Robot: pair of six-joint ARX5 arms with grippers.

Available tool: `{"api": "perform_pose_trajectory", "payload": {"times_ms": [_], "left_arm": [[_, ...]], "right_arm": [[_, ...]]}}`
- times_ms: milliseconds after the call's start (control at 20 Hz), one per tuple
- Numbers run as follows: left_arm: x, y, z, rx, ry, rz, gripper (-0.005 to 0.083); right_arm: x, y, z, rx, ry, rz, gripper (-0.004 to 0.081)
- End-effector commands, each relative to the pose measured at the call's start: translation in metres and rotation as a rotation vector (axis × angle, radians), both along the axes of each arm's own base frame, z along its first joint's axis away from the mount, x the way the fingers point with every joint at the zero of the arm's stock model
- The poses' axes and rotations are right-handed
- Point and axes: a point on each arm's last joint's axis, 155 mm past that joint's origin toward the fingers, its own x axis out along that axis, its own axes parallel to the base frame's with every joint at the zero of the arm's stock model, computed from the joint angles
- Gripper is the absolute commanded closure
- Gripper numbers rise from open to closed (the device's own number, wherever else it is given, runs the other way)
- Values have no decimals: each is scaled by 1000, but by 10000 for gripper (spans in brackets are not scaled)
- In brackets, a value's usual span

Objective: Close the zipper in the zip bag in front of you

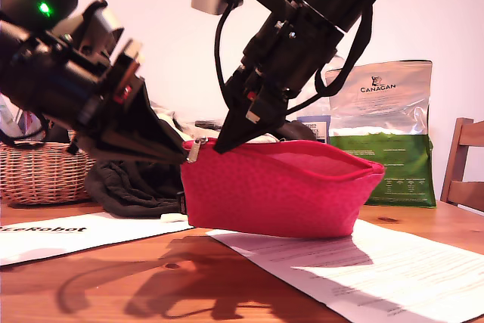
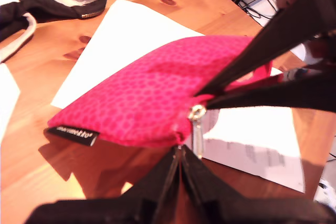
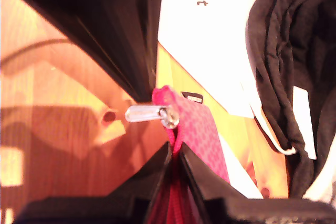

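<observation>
Both grippers pinch shut on the flat red-pink fabric zip bag [image 1: 281, 189], lifted above the wooden table [image 1: 423, 225]: my first gripper [image 1: 184, 158] at its end on the exterior view's left beside the zipper's silver pull tab [image 2: 197, 129], my second gripper [image 1: 221, 145] on the red zipper [image 1: 318, 175] edge just right of it, over white papers [image 1: 363, 262].

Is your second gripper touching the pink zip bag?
Touching. The second wrist view shows my second gripper shut on the zip bag, with its pink top edge running straight in between the closed fingers.
</observation>
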Motion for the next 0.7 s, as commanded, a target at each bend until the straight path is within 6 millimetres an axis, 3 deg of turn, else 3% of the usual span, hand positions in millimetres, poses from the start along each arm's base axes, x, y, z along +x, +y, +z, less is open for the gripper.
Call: {"api": "perform_pose_trajectory", "payload": {"times_ms": [0,150,650], "left_arm": [[-4,2,-18,7,52,8,797],[-4,1,-26,10,74,7,797],[-18,-16,-8,-120,144,-66,797]], "right_arm": [[-2,5,-1,14,9,14,782],[-1,6,3,25,10,8,782],[3,7,7,37,10,-5,782]]}}
